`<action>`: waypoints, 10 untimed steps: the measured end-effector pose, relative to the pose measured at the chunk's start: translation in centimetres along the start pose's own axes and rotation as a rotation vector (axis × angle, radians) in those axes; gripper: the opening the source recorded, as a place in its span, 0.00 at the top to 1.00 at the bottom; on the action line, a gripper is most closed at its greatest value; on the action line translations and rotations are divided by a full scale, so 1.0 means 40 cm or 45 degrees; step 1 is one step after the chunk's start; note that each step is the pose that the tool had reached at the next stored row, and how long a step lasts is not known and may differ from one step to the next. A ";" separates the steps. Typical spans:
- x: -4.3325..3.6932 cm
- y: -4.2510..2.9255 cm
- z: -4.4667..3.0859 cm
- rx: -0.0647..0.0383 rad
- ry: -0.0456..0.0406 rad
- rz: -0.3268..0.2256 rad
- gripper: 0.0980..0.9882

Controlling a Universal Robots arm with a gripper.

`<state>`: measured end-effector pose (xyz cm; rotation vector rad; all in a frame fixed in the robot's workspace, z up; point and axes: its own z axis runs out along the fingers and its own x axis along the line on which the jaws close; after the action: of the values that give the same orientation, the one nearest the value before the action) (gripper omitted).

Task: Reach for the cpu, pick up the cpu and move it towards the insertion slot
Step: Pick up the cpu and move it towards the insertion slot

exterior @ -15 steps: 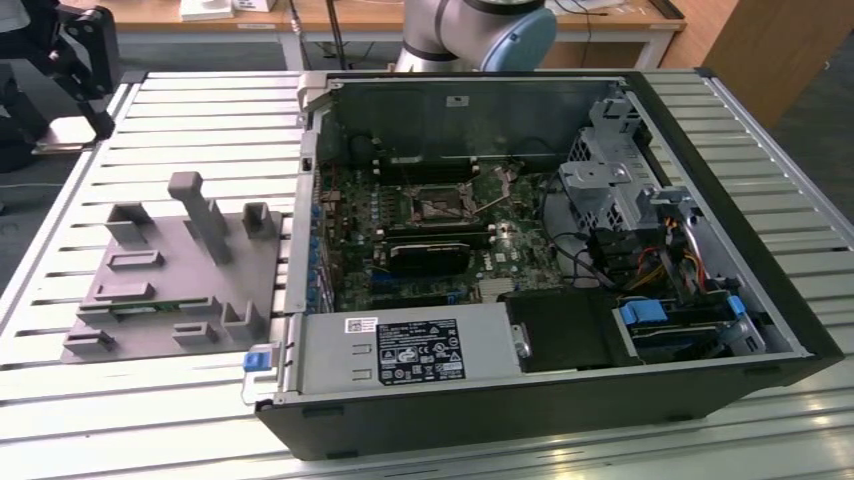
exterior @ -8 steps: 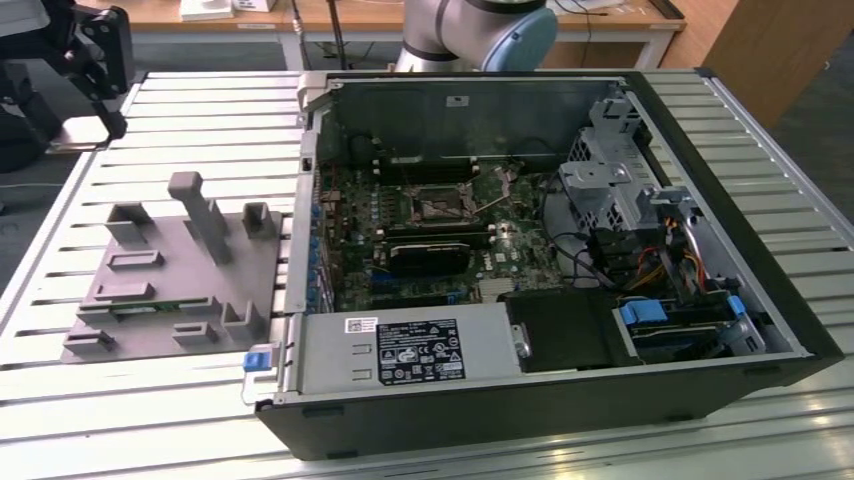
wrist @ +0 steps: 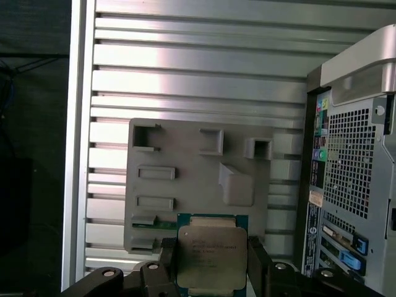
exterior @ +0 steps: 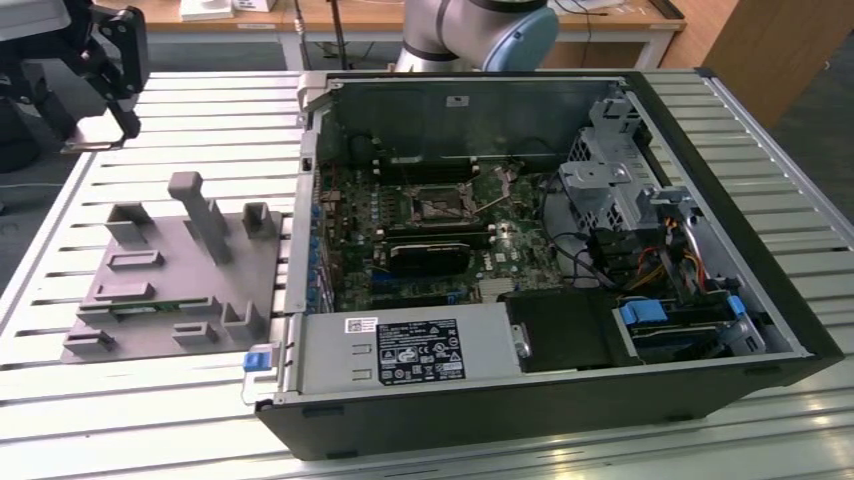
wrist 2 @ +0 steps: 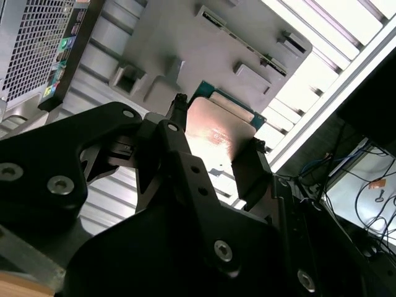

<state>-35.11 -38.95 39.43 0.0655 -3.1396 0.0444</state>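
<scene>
While the hand [wrist: 211, 261] clamps the cpu [wrist: 211, 250], grey fixture blocks [wrist: 236, 185] stand near — computer case [wrist: 352, 185] beside them.

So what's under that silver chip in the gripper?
Under the cpu, held in the gripper, lies the grey fixture plate on the slatted table. The cpu covers the plate's patch directly beneath it.

- The arm's silver joint [exterior: 447, 30], capped in pale blue, stands at the top middle of the exterior view
- In both wrist views the black gripper [wrist: 212, 263] [wrist 2: 215, 145] points its two fingers [wrist: 168, 257] away from the cameras
- The fingers are closed on opposite edges of the cpu [wrist: 210, 250], holding it flat between them with its metal top showing
</scene>
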 end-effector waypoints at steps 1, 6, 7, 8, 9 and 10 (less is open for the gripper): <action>-0.003 0.000 0.000 0.000 0.000 0.000 0.50; -0.019 -0.001 0.000 0.000 0.000 0.000 0.50; -0.023 -0.001 0.000 0.000 0.000 0.000 0.50; -0.027 -0.001 0.000 0.000 0.000 0.000 0.50; -0.031 -0.001 0.000 0.000 0.000 0.000 0.50; -0.035 -0.001 0.000 0.000 0.000 0.000 0.50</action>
<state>-33.72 -38.95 39.42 0.0655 -3.1397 0.0444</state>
